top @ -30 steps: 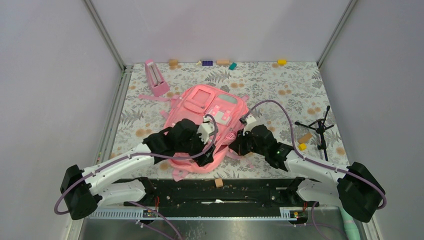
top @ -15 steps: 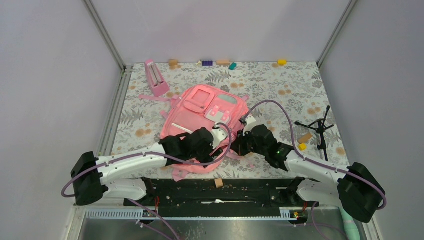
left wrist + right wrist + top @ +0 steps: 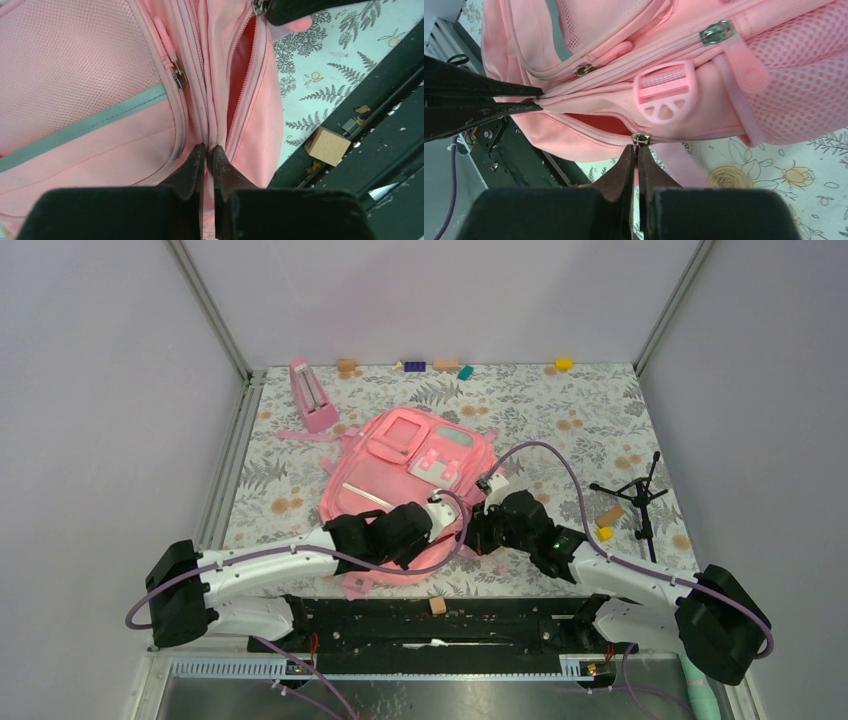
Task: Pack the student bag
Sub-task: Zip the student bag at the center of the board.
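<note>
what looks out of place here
A wooden block lies off the mat on the black rail by the arm bases, with crumbs around it. The bag has a zipper gap showing red lining; that fits packing, not damage.

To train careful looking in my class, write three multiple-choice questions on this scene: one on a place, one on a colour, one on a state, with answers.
1. The pink metronome stands: A beyond the student bag, leftward; B on it; C right of it.
2. What colour are the arm cables? A green; B purple; C orange.
3. The zip at the right gripper is: A fully closed; B partly open; C missing.
Answers: A, it stands by the far-left corner; B, purple loops; B, red lining shows in the gap.
</note>
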{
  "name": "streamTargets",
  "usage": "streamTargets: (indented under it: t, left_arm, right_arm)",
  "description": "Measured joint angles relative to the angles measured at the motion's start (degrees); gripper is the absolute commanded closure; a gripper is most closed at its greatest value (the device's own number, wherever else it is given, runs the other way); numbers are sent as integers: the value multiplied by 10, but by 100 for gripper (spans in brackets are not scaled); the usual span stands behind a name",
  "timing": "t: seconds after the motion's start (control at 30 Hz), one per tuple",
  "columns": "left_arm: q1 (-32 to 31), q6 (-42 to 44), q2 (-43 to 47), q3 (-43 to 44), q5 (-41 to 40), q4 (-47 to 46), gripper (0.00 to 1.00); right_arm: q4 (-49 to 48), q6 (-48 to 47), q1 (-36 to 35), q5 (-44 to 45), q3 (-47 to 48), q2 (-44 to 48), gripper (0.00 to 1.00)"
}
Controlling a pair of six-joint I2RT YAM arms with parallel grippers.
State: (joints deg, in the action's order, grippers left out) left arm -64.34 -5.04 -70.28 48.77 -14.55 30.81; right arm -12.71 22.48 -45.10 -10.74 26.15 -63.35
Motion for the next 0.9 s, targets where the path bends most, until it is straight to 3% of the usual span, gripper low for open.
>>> streamTargets:
  t: [0.53,0.7,0.9]
  left_arm:
    - [9,-52,-4,-8,59,-61,100]
    - [12,-90,-17,-14,69,-143,100]
    - [27,-127,-66,-10,109,-256,100]
  right_arm:
    - [-59,78,-122,91,-6,-28,100]
    - [-51,83,-127,129,-21,-1,100]
    - [44,30,-122,183,-24,83,100]
